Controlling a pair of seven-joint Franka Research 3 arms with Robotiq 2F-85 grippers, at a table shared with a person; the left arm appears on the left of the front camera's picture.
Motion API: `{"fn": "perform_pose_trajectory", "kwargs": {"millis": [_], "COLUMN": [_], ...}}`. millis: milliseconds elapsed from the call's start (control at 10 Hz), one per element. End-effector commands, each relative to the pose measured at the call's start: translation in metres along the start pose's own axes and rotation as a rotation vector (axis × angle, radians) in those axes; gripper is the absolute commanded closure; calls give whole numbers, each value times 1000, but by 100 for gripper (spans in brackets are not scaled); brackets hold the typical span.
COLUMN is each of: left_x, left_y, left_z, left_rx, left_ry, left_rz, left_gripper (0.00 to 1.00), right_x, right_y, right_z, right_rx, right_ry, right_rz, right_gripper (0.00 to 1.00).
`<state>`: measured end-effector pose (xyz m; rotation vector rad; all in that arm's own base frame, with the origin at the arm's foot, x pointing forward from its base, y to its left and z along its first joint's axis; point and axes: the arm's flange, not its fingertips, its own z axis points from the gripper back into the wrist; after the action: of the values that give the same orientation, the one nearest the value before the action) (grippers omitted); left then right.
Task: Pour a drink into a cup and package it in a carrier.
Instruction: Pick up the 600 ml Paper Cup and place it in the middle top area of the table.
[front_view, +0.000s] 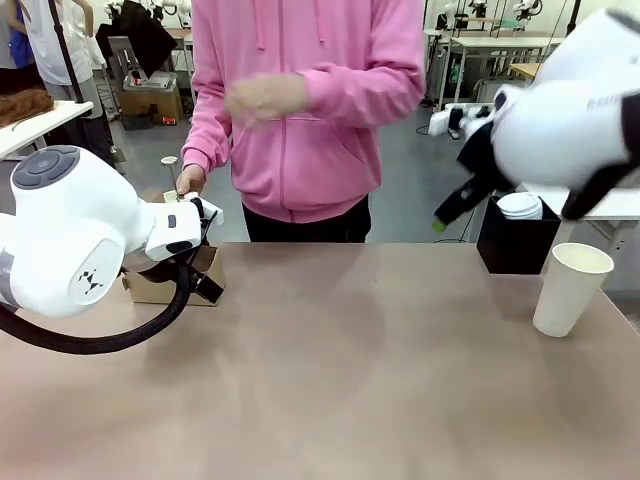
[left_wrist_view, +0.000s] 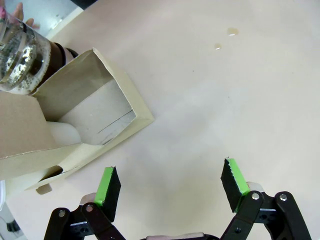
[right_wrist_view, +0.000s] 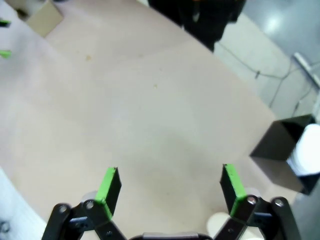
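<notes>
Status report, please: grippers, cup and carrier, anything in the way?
Left gripper, right gripper: jaws open, nothing held. Cup upright at robot's right; carrier far left, drink jug beside it. Person's hand by the jug.

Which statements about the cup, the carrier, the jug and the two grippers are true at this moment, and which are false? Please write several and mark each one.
1. The tall white cup stands upright on the table. True.
2. The left gripper grips the carrier. False: its jaws are open over bare table beside the carrier.
3. The right gripper is open and empty. True.
4. The cup sits in the carrier. False: it stands apart, on the robot's right side of the table, and the carrier is on the left side.
5. The glass jug is empty. False: dark liquid shows inside.
</notes>
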<state>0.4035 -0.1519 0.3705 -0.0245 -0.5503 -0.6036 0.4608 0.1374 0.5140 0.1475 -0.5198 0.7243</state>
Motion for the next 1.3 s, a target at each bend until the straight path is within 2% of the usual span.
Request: {"fn": "perform_pose_trajectory", "kwargs": {"millis": [0,100,300,500,600,700,800,900,1200], "left_x": [0,0,0,0,0,0,0,0,0], "left_y": [0,0,0,0,0,0,0,0,0], "left_z": [0,0,0,0,0,0,0,0,0], "left_rx": [0,0,0,0,0,0,0,0,0], "left_ry": [0,0,0,0,0,0,0,0,0], "left_rz": [0,0,0,0,0,0,0,0,0], "left_gripper": [0,0,0,0,0,0,0,0,0], "right_x": [-9,-19,-64,-109,-130,-141,-141,-150,-150], "right_y": [-75,-98,-166,-202,-214,-219,-216,-208,-208], "right_z": [20,26,28,11,-3,-12,-17,3,3], "right_rx": [200,251,395,441,473,478,442,420,420], "right_ry": [-41,-74,-232,-419,-509,-561,-582,-522,-522], "right_rz": [100,130,295,328,299,289,264,289,289], "right_gripper": [0,0,0,0,0,0,0,0,0]}}
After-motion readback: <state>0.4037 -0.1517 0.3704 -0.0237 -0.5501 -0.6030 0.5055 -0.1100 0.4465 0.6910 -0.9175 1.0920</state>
